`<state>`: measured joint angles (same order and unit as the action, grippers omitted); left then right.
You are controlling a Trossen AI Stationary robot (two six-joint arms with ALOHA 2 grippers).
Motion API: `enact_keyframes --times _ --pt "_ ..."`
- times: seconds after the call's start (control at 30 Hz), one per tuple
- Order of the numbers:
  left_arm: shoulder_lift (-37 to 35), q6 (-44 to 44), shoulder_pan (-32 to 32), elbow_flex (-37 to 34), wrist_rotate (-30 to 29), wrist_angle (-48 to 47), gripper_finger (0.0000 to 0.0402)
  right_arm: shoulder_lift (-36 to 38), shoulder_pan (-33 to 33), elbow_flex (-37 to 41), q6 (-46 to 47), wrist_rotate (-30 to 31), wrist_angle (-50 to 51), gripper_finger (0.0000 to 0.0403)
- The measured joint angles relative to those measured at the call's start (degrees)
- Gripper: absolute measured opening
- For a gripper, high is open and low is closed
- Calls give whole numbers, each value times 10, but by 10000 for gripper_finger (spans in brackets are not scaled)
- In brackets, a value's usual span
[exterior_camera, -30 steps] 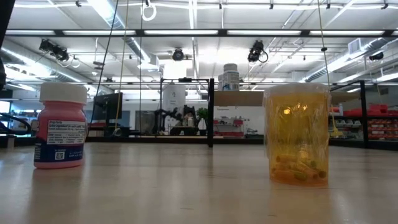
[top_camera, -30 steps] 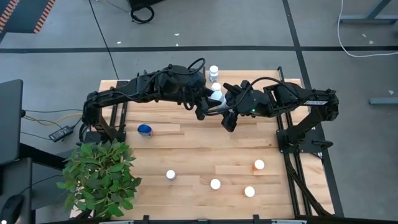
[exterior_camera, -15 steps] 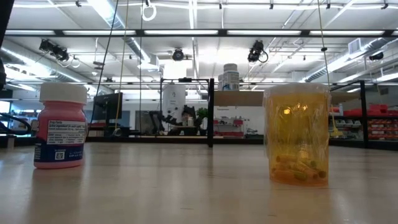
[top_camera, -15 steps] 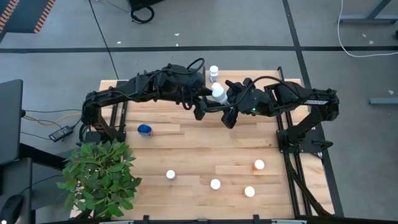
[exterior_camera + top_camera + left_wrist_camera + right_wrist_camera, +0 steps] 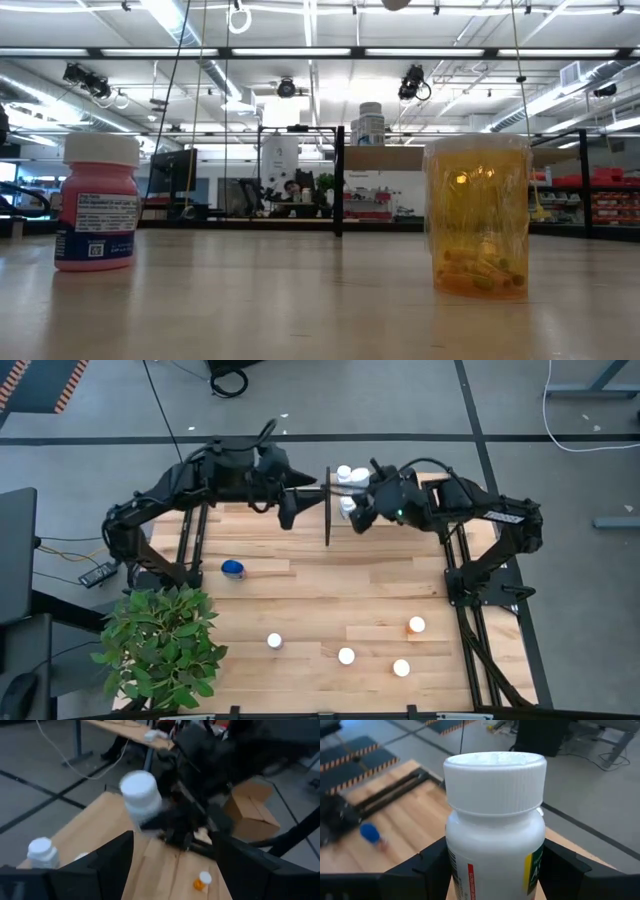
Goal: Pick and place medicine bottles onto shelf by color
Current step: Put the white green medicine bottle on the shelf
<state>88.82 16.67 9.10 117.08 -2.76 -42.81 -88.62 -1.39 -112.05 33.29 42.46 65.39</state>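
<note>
White bottle (image 5: 494, 825) clamped in right gripper (image 5: 358, 510), left gripper (image 5: 290, 512) spread empty nearby

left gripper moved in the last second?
Yes. In the high view the left gripper has pulled back leftward, away from the thin black shelf rail, empty and open.

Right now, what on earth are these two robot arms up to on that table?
They are sorting pill bottles onto a small shelf at the table's far edge. The right arm's fingers hold a white bottle upright beside two bottles already standing there. The left arm's fingers are open and empty nearby. Four bottles and a blue bottle wait on the table.
</note>
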Motion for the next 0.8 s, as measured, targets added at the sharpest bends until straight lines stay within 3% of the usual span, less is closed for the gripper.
enact_keyframes --times 0.43,0.6,0.8 --pt "-30 -41 -7 0 0 -29 274 -13 158 13 3 -49 -33 250" --pt "-37 -70 -7 0 0 -85 274 -14 178 73 -22 -91 -72 250" --pt "-37 -80 -7 0 1 -132 274 23 177 195 -41 -114 -209 250"
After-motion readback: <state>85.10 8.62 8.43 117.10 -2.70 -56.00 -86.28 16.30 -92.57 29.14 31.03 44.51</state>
